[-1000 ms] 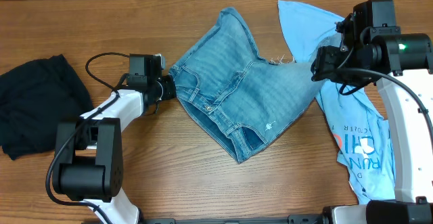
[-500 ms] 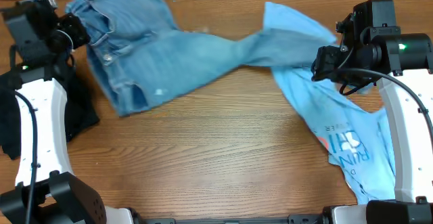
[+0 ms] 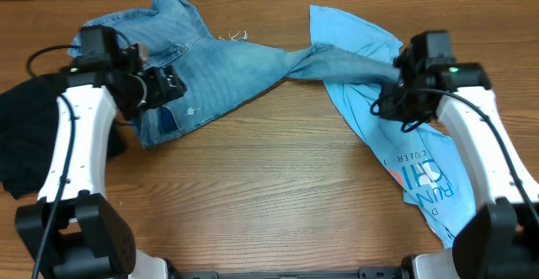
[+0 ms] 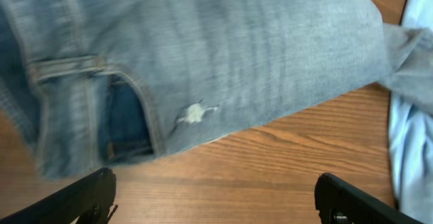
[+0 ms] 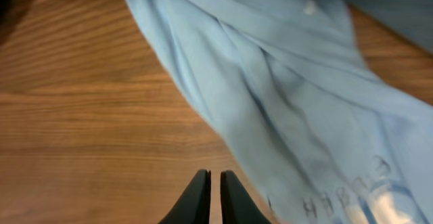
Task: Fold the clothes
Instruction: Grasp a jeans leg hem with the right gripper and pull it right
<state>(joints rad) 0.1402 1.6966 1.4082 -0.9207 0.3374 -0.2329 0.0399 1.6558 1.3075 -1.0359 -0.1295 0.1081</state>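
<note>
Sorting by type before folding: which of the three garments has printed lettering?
The light blue shirt on the right, lettered near its lower end; the denim shorts and black garment show none.

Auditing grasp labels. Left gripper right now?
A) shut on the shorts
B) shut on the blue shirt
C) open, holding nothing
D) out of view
C: the left wrist view shows the left gripper with jaws wide apart, only bare table between them, just off the edge of the shorts.
</note>
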